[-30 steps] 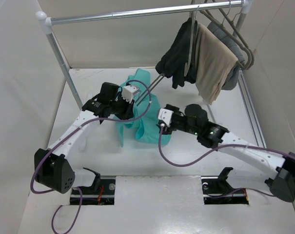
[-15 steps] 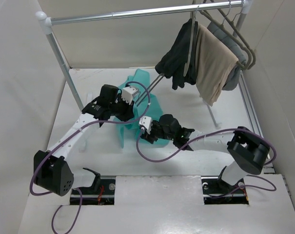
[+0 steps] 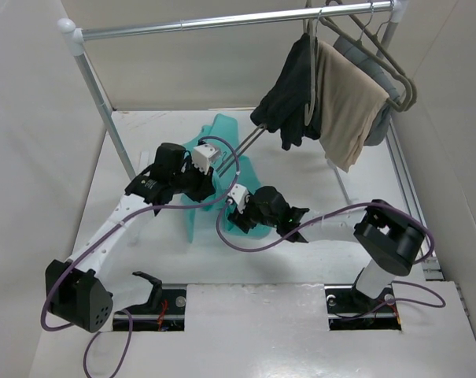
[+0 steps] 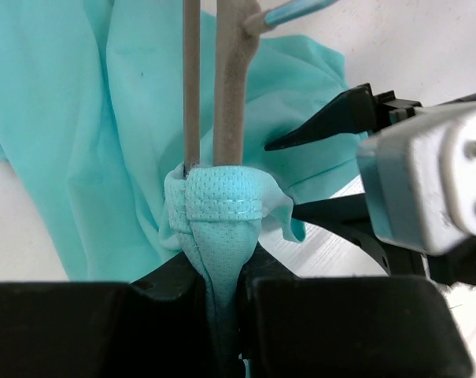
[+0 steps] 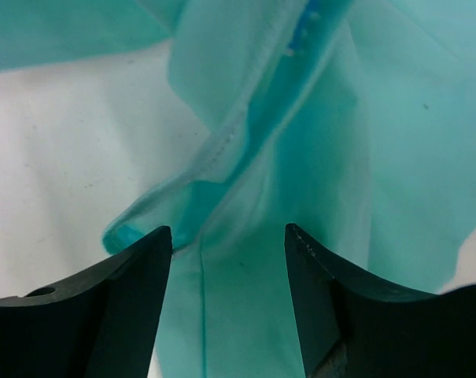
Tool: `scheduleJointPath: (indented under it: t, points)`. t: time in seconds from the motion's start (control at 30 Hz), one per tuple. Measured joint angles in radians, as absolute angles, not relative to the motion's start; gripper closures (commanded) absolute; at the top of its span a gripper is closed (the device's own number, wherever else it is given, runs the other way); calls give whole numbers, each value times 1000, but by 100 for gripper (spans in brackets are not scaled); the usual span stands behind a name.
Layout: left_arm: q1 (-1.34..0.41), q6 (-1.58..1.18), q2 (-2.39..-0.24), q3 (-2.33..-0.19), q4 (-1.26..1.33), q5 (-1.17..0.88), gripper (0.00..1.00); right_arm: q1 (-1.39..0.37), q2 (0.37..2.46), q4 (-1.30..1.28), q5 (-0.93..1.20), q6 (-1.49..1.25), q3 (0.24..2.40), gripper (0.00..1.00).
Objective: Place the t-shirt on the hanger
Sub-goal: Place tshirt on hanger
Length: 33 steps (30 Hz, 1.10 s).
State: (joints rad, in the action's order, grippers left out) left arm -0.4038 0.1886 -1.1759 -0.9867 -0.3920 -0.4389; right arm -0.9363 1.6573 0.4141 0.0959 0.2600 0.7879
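Note:
The teal t-shirt (image 3: 222, 127) lies bunched on the white table between my two arms. A grey hanger (image 3: 250, 140) slants down from the right into the shirt's neck. My left gripper (image 3: 215, 170) is shut on the ribbed teal collar (image 4: 220, 206); in the left wrist view (image 4: 222, 276) the hanger's two grey rods (image 4: 228, 87) rise out of the collar just beyond the jaws. My right gripper (image 3: 231, 209) is open, low over the shirt's lower folds. In the right wrist view (image 5: 228, 248) teal cloth (image 5: 253, 299) lies between its spread fingers, and a blue neck label (image 5: 304, 17) shows at the top.
A metal clothes rail (image 3: 222, 20) spans the back on a slanted post (image 3: 104, 106). A black garment (image 3: 289, 90), a beige garment (image 3: 344, 106) and a grey one (image 3: 381, 118) hang at its right end. White walls enclose the table on both sides.
My right arm has folded and swung left, bringing its open gripper down onto the shirt beside my left gripper. My left gripper shifted slightly left, still holding the collar.

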Motion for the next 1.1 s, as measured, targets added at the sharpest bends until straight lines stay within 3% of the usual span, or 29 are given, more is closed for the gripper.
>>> scheduleJointPath:
  t: [0.17,0.23,0.27,0.3,0.37,0.53,0.7,0.9,1.1]
  points:
    - [-404,188,-1168,-975,-389,-448,100,-934,1687,396,87,262,808,42]
    - [-403,187,-1168,-974,-388,-450,100,-934,1712,395,89,265,816,56]
    - [-402,187,-1168,-974,-386,-451,100,-933,1726,396,92,265,819,66]
    - [-400,186,-1168,-974,-385,-453,100,-929,1738,395,99,266,822,84]
    - [-397,185,-1168,-974,-385,-457,100,-927,1757,398,115,267,825,100]
    - [-349,224,-1164,-974,-409,-517,100,-865,1718,413,143,264,771,100]
    - [-214,486,-1101,-948,-566,-663,100,-633,1430,441,180,244,521,100]
    - [-219,883,-1034,-878,-757,-739,100,-508,1168,334,245,286,495,100]
    - [-237,1018,-1054,-863,-767,-678,100,-431,1092,227,352,329,497,100]
